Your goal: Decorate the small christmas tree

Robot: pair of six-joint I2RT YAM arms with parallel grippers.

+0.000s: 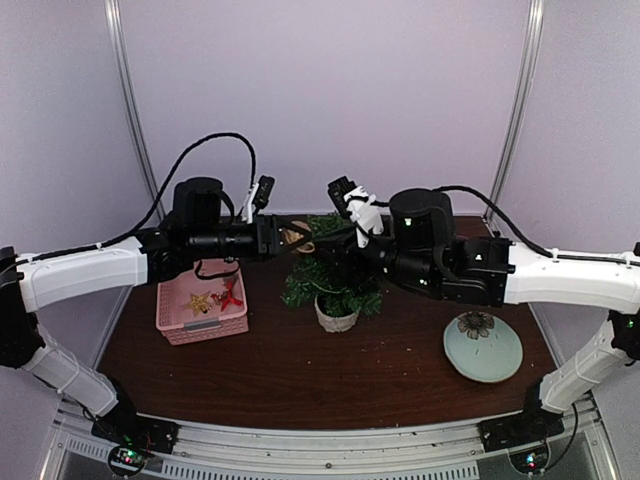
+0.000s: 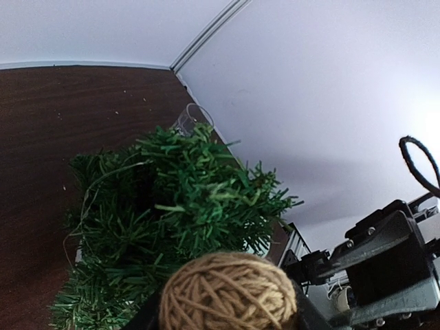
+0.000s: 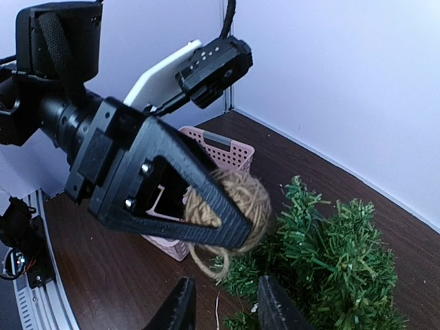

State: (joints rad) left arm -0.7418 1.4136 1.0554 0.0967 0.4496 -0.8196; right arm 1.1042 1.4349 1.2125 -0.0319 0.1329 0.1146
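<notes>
tree point(image 1: 333, 285) mid-worktop point(image 1: 300, 380), no ornaments seen hung | left fingers point(image 3: 206, 206) clamped on twine ball point(image 3: 247, 192) beside treetop | right fingers point(image 3: 180, 308) apart, empty | star point(image 1: 198, 301), red piece point(image 1: 230, 296) unhung in basket point(image 1: 205, 335) | judged early

A rough, fibrous twine ball point(image 2: 227, 292) is showing at lower centre; the small christmas tree point(image 2: 172, 206) is looking bristly, plastic.

I can read no text, label, brand or number in any of my views. The pink basket point(image 1: 202, 312) and the white pot point(image 1: 336, 318) of the small christmas tree point(image 1: 325, 280) show no legible writing. The pale green plate point(image 1: 483, 346) on the bench point(image 1: 300, 385) carries only a dark pine cone.
</notes>
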